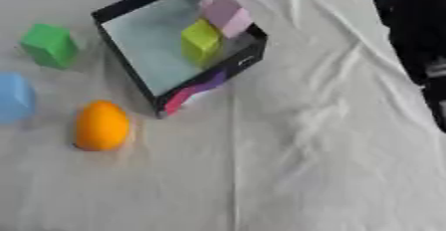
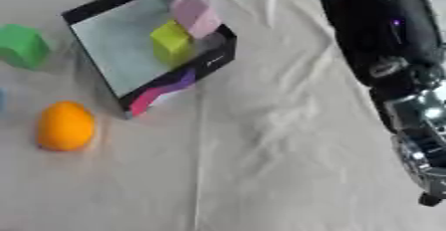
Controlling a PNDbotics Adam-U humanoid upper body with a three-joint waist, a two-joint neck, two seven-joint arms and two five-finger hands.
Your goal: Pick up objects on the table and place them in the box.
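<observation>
Now the orange lies on the white cloth, at about seven o'clock from the box. The right arm is at three o'clock, well apart from it; whether its fingers are open I cannot tell. I judge the unseen left hand nearer.

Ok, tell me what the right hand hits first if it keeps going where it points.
The right hand seems to point toward the lower right edge. Only bare white cloth shows there, so the way looks free as far as shown; its height is unclear.
</observation>
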